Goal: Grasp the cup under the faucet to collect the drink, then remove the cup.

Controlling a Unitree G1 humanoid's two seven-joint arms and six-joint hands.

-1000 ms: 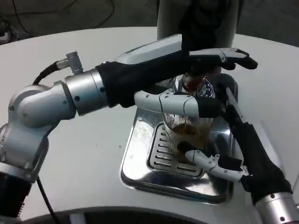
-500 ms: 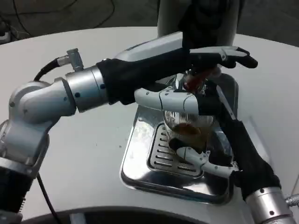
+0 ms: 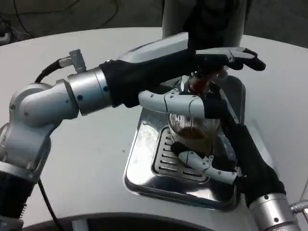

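A clear ribbed cup (image 3: 193,129) with brown drink in it stands on the slotted grate of the steel drip tray (image 3: 144,161), under the reddish faucet (image 3: 198,84). My right hand (image 3: 219,154) comes in from the lower right and is open around the cup, with white fingers (image 3: 199,161) across its lower front. My left hand (image 3: 211,72) reaches across from the left. Its upper fingers (image 3: 231,55) lie stretched over the faucet, and one finger extends below it, in front of the cup's rim. The cup's right side is hidden by my right hand.
The grey dispenser column (image 3: 202,19) rises behind the tray. My left forearm (image 3: 96,91) crosses the table above the tray's left side. White table (image 3: 86,159) lies to the left of the tray, and its front edge runs along the bottom.
My right hand and forearm have shifted left, and its fingers have stayed spread around the cup's lower front. The left hand stays over the faucet.
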